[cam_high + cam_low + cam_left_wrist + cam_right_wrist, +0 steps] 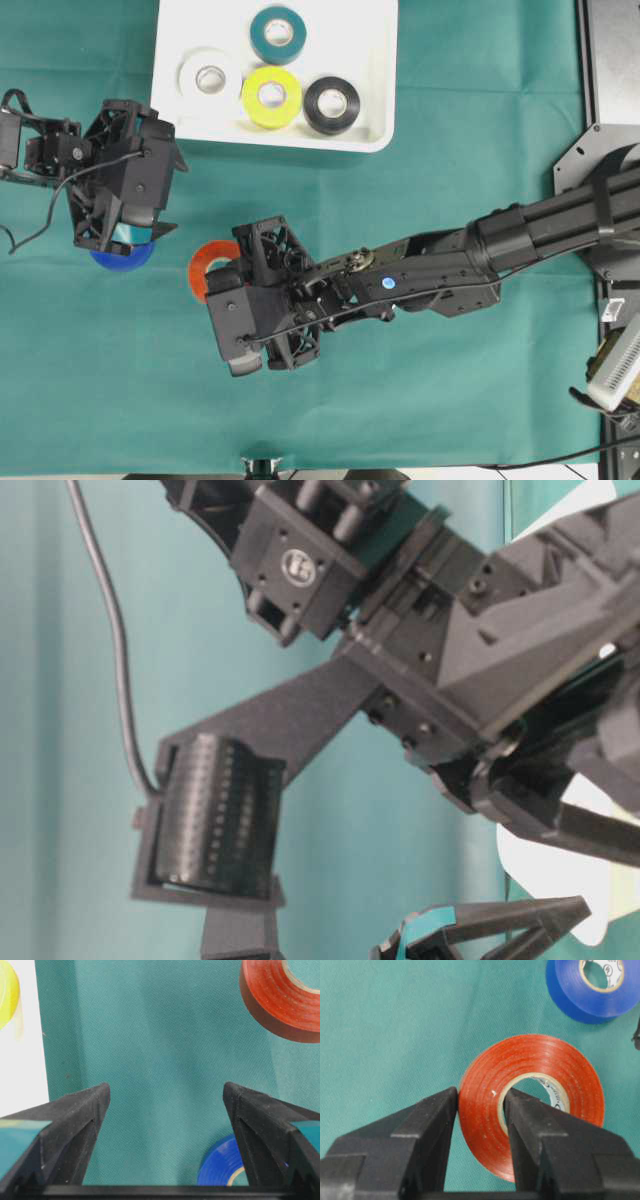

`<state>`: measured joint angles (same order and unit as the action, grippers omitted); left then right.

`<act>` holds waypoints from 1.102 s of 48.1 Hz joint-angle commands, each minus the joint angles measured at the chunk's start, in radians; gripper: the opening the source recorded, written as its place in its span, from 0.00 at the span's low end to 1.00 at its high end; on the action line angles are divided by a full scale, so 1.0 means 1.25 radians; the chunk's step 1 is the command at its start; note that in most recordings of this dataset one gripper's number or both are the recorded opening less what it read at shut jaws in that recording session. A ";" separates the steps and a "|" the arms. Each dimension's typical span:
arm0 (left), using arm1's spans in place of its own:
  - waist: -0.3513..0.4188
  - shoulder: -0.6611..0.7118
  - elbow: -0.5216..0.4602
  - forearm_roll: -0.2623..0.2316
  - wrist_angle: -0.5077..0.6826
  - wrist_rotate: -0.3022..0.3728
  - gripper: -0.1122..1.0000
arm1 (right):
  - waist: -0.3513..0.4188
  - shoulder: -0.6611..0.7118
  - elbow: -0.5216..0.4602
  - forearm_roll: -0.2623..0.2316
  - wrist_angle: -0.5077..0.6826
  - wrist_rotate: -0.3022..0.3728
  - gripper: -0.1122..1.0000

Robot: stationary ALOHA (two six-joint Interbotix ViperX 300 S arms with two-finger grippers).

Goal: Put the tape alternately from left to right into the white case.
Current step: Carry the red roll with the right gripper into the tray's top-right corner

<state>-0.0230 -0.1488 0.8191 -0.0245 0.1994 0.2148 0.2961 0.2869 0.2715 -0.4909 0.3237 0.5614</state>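
The left gripper stands wide open, its two black fingers spread over green cloth with nothing between them. A blue roll peeks out beside the right finger. Farther off to the right lies a red roll. At far left, the white tray holds a yellow roll.
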 commanded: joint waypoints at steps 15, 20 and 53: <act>-0.004 -0.018 -0.006 -0.002 -0.004 -0.001 0.97 | -0.042 -0.076 0.029 -0.017 0.102 0.001 0.13; -0.004 -0.018 -0.006 -0.002 -0.004 -0.001 0.97 | -0.067 -0.106 0.061 -0.023 0.103 0.001 0.13; -0.004 -0.018 0.004 -0.002 -0.004 -0.032 0.97 | -0.349 -0.211 0.231 -0.069 -0.013 -0.001 0.13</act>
<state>-0.0245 -0.1488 0.8330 -0.0245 0.1994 0.1764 -0.1028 0.0568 0.5645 -0.5676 0.3329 0.5614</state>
